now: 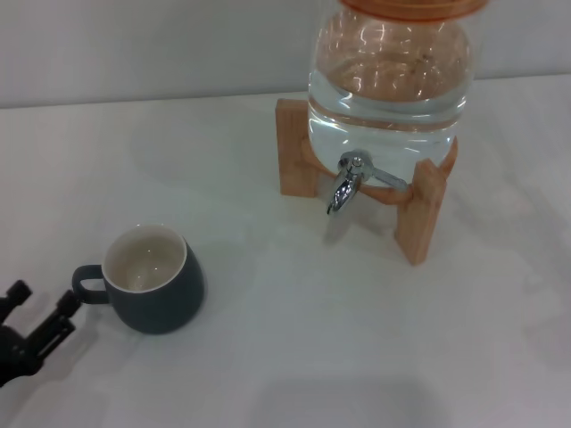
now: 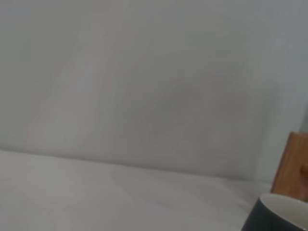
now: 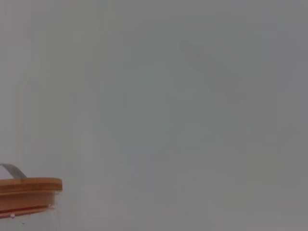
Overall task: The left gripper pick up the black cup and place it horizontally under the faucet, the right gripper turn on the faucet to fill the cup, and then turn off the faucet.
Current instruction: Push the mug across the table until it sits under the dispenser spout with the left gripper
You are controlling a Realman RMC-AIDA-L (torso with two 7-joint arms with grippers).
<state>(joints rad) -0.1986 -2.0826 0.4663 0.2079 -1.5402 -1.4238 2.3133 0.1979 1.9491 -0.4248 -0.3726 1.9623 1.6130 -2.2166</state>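
The black cup stands upright on the white table at the front left, cream inside showing and its loop handle pointing left. My left gripper is at the lower left corner, just beside that handle, open with nothing between its fingers. One fingertip is close to the handle. The chrome faucet sticks out of the clear water jar on its wooden stand, spout pointing down. The left wrist view catches the cup's rim and a piece of the stand. My right gripper is out of view.
The white table stretches between cup and stand, ending at a pale wall behind the jar. In the right wrist view only the jar's wooden lid shows against the wall.
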